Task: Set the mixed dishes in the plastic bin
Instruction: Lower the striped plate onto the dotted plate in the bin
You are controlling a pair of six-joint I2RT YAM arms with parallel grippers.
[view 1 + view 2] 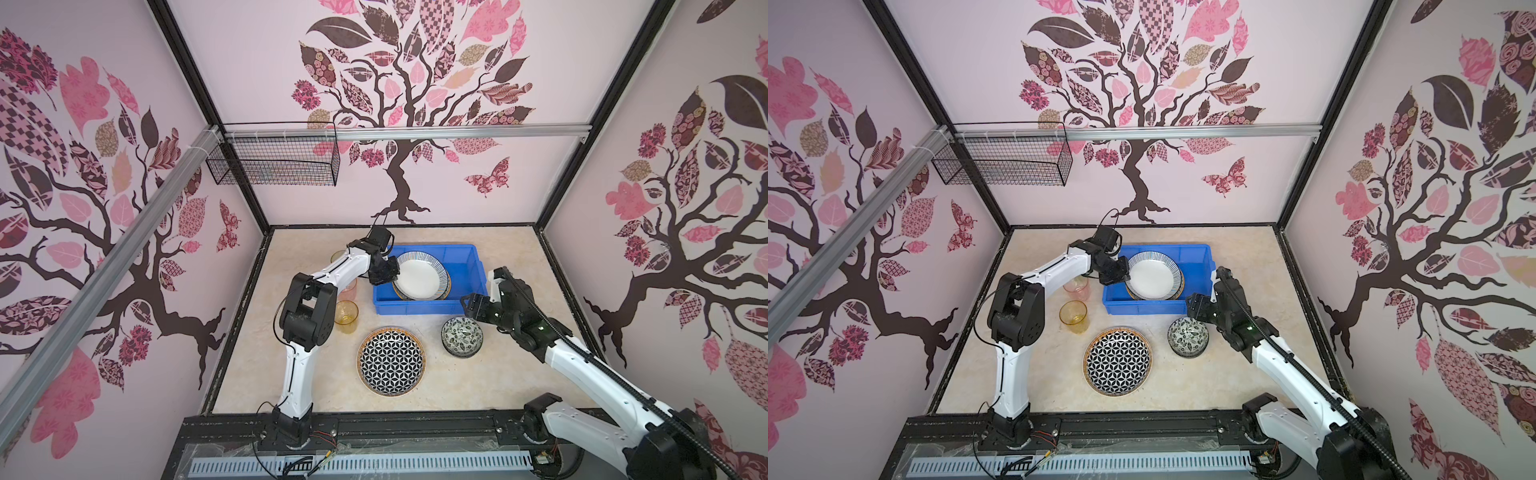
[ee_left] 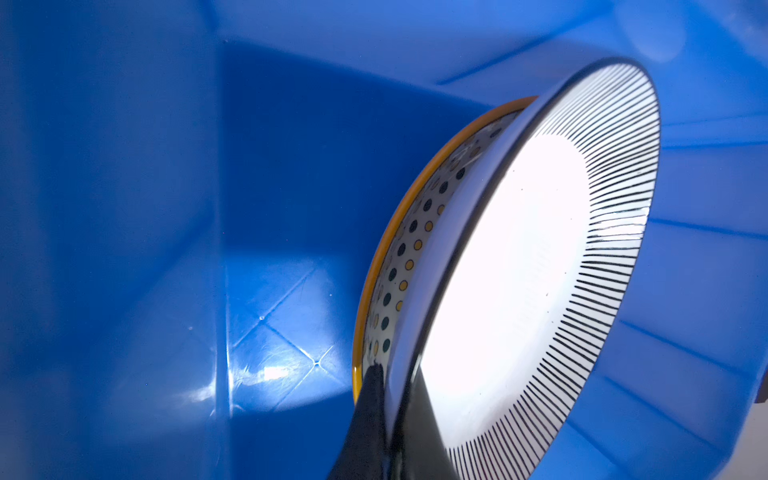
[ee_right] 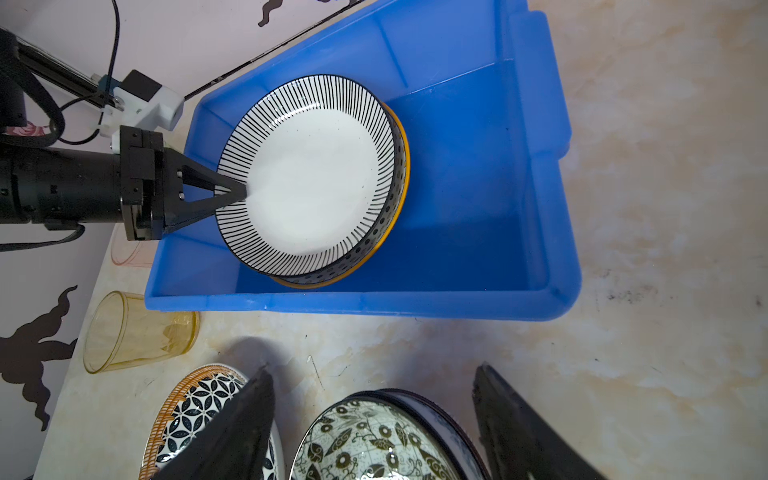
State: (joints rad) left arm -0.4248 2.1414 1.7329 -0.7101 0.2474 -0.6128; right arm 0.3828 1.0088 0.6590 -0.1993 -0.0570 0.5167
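Left gripper (image 3: pixel 239 193): pinched tight on the left rim of the striped plate (image 3: pixel 311 174), one finger on the white inside, the other beneath the rim. Reaches in over the left wall of the blue plastic bin (image 1: pixel 469 266). Plate held tilted inside the bin, above a dotted plate (image 2: pixel 411 232) with an amber edge; a gap between the two at the gripped side, contact at the right side impossible to tell. Right half of the bin floor bare.

Right gripper (image 3: pixel 374 370): jaws spread wide, nothing between them. Hangs just near of the bin's near wall, above the far edge of the floral bowl (image 1: pixel 460 336). A second bowl rim visible under the floral one in the right wrist view.

Left of that bowl, flat on the table (image 1: pixel 498 374): geometric plate (image 1: pixel 390 360). Further left, beside the left arm: amber tumbler (image 1: pixel 1074 316) upright, and just beyond it a pink tumbler (image 1: pixel 1077 289), partly under the forearm. High on the far wall, at the left: black wire basket (image 1: pixel 274 160).
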